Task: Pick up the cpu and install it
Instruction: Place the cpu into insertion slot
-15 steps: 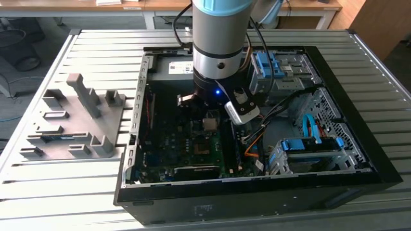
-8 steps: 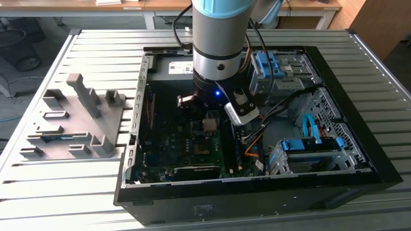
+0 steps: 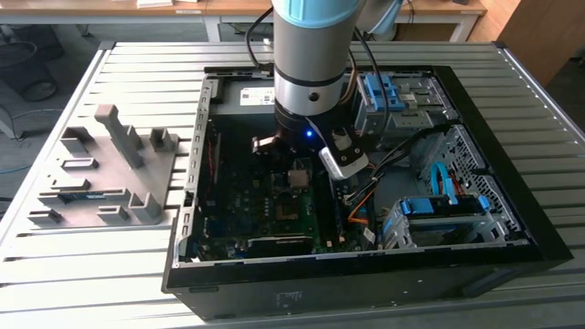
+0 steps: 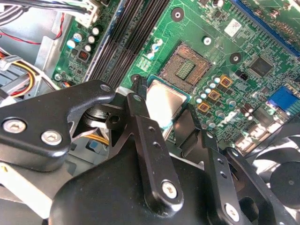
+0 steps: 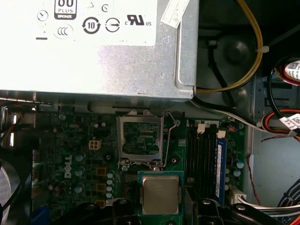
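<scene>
- Clamping the cpu (image 5: 161,194) by two opposite edges, the hand (image 5: 161,207) has its black fingers (image 5: 121,208) closed on the chip, whose metal lid faces the first wrist view's camera.
- The cpu hangs above the green motherboard (image 5: 70,154), not seated in anything.
- The relation that matters: the socket (image 5: 140,137) lies on the side of the held chip away from the power supply (image 5: 93,51), near but not under the cpu.
- The socket is bare, with a thin wire lever (image 5: 170,136) standing just beside its open frame.
- The chip is square, so it has no long axis (only a rotation to match). In the first wrist view its edges look roughly parallel to the socket's frame.
- Memory slots (image 5: 206,154) run just beside the socket.
- Writing: the power supply carries a white label of printed marks, and the board has white lettering. I leave both unread.
- Farthest out, in the exterior view, the open computer case (image 3: 366,291) lies on the slatted counter (image 3: 137,62), with a grey parts fixture (image 3: 109,171) well apart at the exterior view's left.
</scene>
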Controlling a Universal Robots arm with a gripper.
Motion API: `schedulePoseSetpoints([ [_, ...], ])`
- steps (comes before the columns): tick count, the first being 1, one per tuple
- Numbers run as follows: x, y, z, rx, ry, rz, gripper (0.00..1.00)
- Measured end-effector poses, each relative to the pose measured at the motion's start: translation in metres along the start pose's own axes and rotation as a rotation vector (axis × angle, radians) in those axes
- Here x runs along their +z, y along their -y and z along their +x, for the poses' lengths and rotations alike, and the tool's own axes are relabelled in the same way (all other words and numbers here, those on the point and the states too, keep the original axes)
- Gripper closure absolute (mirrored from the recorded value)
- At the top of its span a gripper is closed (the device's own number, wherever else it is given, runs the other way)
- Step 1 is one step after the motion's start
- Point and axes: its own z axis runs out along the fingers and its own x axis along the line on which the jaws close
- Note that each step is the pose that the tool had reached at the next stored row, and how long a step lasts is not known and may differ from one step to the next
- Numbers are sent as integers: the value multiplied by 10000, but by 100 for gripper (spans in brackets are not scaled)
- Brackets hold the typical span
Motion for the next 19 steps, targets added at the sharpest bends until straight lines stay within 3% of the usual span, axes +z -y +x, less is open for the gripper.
schedulePoseSetpoints([
  [11,44,0,12,2,0,0,53],
  [19,55,67,49,1,-2,38,53],
])
